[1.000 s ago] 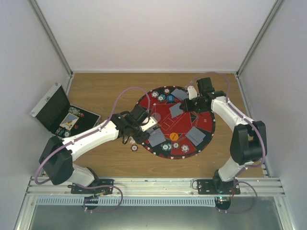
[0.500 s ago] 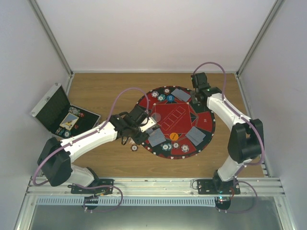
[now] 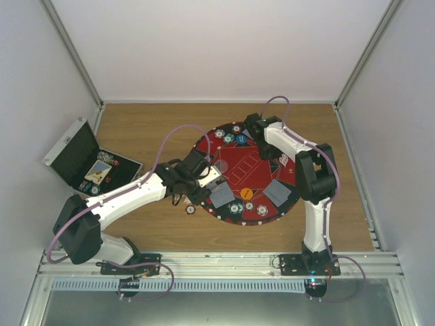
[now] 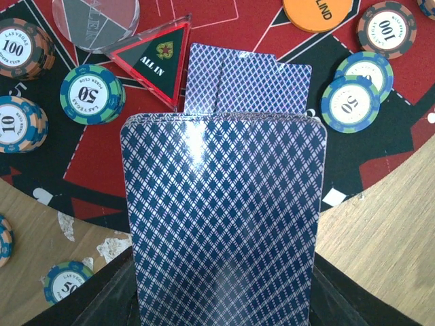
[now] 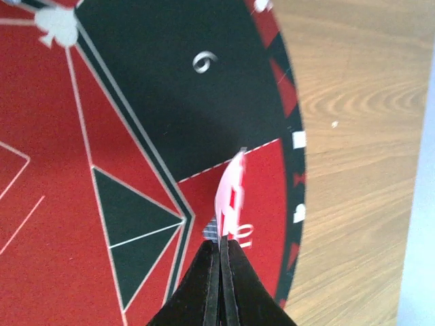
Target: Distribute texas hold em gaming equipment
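Observation:
My left gripper (image 4: 221, 278) holds a deck of blue-backed playing cards (image 4: 224, 217), its fingers mostly hidden under the deck. It hovers at the mat's left edge (image 3: 207, 179). Just beyond the deck, two dealt cards (image 4: 248, 78) lie face down among striped poker chips (image 4: 92, 94), with more chips (image 4: 353, 95) to the right and an orange disc (image 4: 317, 10) past them. My right gripper (image 5: 221, 238) is shut on two playing cards (image 5: 230, 193), held edge-on and blurred above the mat's "10" section. In the top view that gripper (image 3: 270, 151) is over the right half of the mat.
The round red-and-black mat (image 3: 238, 166) carries card pairs (image 3: 276, 192), chip stacks (image 3: 236, 208) and an "ALL IN" triangle (image 4: 155, 58). Chips lie on the wood off the mat. The open black case (image 3: 88, 159) sits at the far left.
The right arm has swung left from the back right and folded over the mat, carrying its cards. The left arm and deck have not moved.

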{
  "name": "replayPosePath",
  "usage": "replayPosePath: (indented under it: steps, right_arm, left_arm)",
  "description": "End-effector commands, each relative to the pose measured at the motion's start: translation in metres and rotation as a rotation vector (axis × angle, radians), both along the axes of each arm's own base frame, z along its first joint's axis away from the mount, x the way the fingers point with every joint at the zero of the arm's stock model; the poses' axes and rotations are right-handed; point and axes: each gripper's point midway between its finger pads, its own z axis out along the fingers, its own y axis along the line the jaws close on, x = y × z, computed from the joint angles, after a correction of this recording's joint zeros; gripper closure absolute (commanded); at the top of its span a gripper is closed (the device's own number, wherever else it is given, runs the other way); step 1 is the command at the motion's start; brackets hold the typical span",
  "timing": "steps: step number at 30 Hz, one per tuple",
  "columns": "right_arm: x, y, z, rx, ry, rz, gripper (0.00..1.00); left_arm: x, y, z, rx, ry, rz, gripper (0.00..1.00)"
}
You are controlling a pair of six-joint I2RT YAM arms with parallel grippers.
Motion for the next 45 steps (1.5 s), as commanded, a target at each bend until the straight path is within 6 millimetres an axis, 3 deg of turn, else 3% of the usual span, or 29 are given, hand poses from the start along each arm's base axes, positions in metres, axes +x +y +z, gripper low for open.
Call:
replayPosePath:
  steps: [1,11,20,32,45]
  right_arm:
    - [-0.014,0.010,-0.013,0.045,0.052,-0.095,1.00]
    - [0.004,0.054,-0.036,0.292,0.041,-0.131,0.99]
    - [0.014,0.082,-0.047,0.436,0.041,-0.173,1.00]
    - [-0.022,0.123,-0.050,0.684,0.142,-0.359,0.99]
    - [-0.036,0.162,-0.044,0.848,0.175,-0.561,0.99]
  left_arm:
    - [0.005,-0.002,0.006,-0.036,-0.031,0.004,0.46]
    - [0.008,-0.001,0.005,-0.035,-0.030,0.010,0.46]
    - [0.010,0.001,0.004,-0.027,-0.030,0.017,0.46]
    - [0.005,0.002,0.005,-0.037,-0.012,0.013,0.46]
    - [-0.002,0.001,0.006,-0.072,-0.012,-0.004,0.46]
